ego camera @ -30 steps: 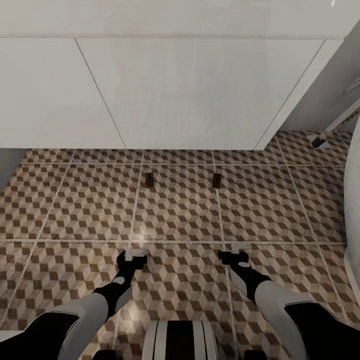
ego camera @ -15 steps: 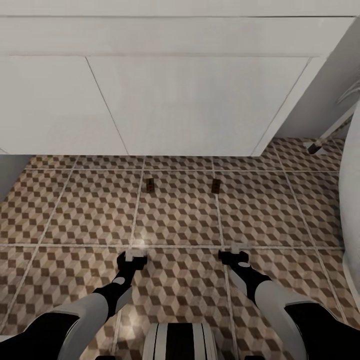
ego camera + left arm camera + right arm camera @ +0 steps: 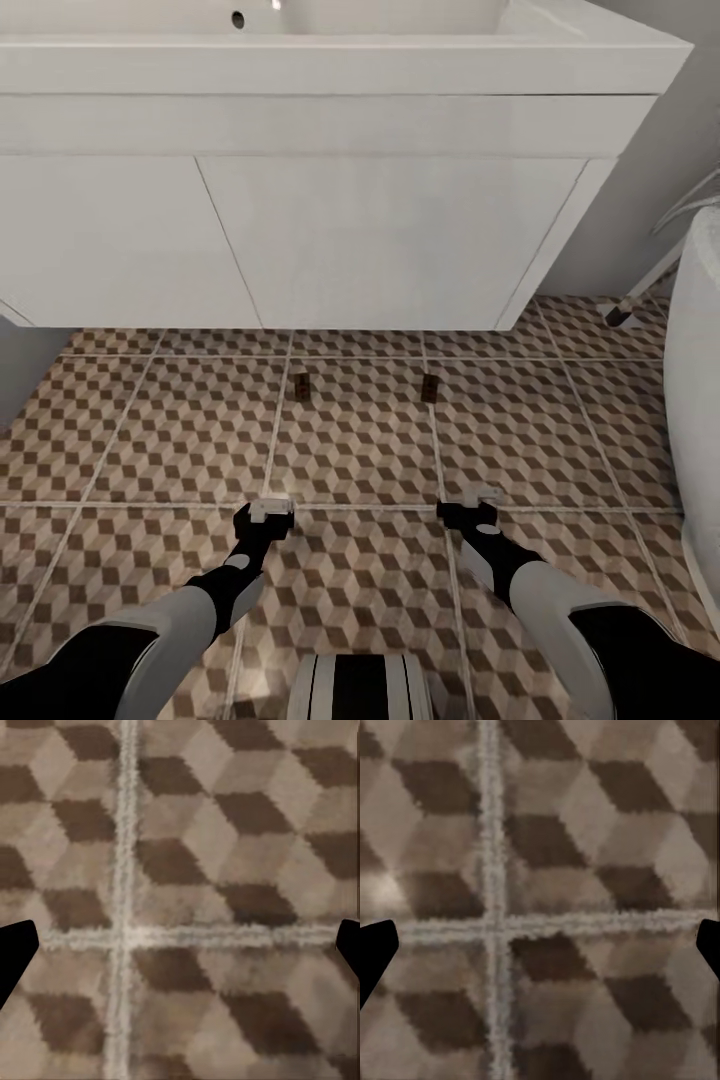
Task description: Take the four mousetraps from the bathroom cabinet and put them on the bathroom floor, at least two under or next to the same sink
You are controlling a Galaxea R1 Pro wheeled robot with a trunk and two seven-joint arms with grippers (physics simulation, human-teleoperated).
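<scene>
Head view. Two mousetraps lie on the bathroom floor (image 3: 360,450), side by side but well apart: the left mousetrap (image 3: 301,387) at about 8 o'clock from the picture's centre, the right mousetrap (image 3: 429,388) at about 4 o'clock. Both rest just in front of the white vanity (image 3: 300,240) that carries the sink (image 3: 380,15), at 12 o'clock. A pale rounded fixture (image 3: 695,400) stands at 3 o'clock. The left gripper (image 3: 269,511) and right gripper (image 3: 477,497) hang low over the tiles at 7 and 5 o'clock, each apart from the traps and holding nothing.

Left wrist view. Cube-patterned tile and a crossing of pale grout lines lie beneath the left gripper's dark fingertips (image 3: 15,952), which stand wide at the picture's two edges: the jaws are spread, empty.

Right wrist view. The same pattern and a grout crossing appear under the right gripper's fingertips (image 3: 375,945), likewise spread wide with nothing between them.

Handling, as a judgement. Each trap is probably light, stiff and thin, so it may skid on smooth tile if nudged. The wooden base, pinched across its long edges, seems the safest hold; the wire parts look slight and are best avoided. Two traps by the sink appear to be placed; two remain to fetch.
</scene>
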